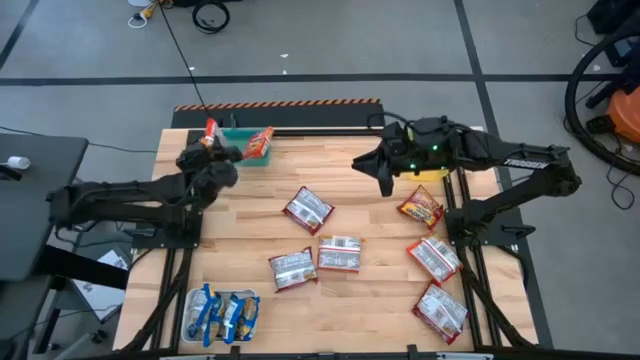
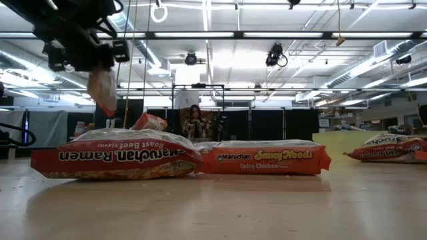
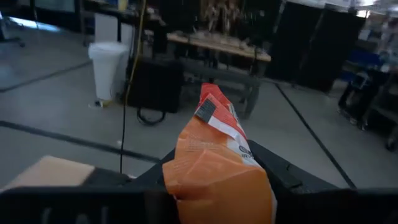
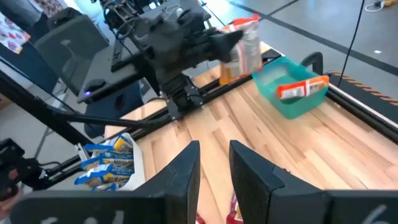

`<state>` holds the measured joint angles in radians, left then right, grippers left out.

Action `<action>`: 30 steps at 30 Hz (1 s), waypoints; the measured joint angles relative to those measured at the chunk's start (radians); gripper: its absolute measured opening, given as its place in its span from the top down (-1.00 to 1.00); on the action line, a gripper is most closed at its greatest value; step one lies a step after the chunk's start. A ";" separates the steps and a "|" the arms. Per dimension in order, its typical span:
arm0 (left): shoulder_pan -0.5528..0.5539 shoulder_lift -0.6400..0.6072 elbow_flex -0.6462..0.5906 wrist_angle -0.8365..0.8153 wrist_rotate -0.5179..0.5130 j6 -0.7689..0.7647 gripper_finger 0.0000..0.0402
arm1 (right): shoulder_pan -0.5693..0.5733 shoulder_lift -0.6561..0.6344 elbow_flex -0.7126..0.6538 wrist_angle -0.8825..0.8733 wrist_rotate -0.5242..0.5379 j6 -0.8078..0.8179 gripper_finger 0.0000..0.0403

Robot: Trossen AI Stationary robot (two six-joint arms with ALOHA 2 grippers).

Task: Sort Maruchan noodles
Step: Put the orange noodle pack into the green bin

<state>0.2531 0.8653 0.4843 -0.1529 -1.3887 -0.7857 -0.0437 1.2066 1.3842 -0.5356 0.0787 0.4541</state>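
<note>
Left claw (image 1: pixel 214 140) pinches a crinkly orange plastic noodle packet (image 3: pixel 217 168) aloft near the desk's far-left corner for the teal tray (image 1: pixel 240 148); right claw (image 4: pixel 214 177) waits slightly open.

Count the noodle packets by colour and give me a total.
Red-and-white packets: 5, loose on the table.
Orange packets: 3, with one in the teal tray, one in the left gripper and one loose on the table.
Blue-and-yellow packets: at least 3, overlapping in the white tray.
Total: at least 11.
</note>
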 joint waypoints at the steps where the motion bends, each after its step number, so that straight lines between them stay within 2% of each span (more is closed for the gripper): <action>1: 0.040 0.014 -0.018 0.086 0.051 0.064 0.37 | 0.008 0.005 0.000 0.000 0.005 0.000 0.55; 5: 0.189 0.114 -0.078 0.523 0.313 0.371 0.37 | 0.023 0.026 0.000 0.000 0.007 -0.002 0.55; 7: 0.243 0.170 -0.086 0.650 0.362 0.504 0.37 | 0.024 0.031 0.000 0.002 0.006 -0.003 0.55; 9: 0.290 0.204 -0.086 0.709 0.363 0.562 0.37 | 0.024 0.035 0.000 0.002 0.000 -0.004 0.55; 12: 0.351 0.233 -0.086 0.719 0.368 0.535 0.37 | 0.024 0.035 0.000 0.002 -0.021 -0.018 0.55; 15: 0.401 0.285 -0.105 0.759 0.416 0.509 0.37 | 0.023 0.035 0.000 0.000 -0.027 -0.029 0.55; 18: 0.432 0.343 -0.165 0.874 0.423 0.510 0.37 | 0.023 0.035 0.000 -0.009 -0.040 -0.030 0.55; 22: 0.476 0.388 -0.256 1.109 0.422 0.549 0.37 | 0.023 0.035 0.000 -0.029 -0.058 -0.027 0.55; 25: 0.524 0.415 -0.299 1.264 0.478 0.610 0.37 | 0.023 0.035 0.000 -0.037 -0.058 -0.027 0.55; 30: 0.524 0.458 -0.309 1.332 0.491 0.650 0.36 | 0.018 0.035 0.000 -0.035 -0.057 -0.027 0.55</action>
<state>0.7774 1.3230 0.1753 1.1796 -0.8975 -0.1361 -0.0262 1.2411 1.3838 -0.5710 0.0219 0.4274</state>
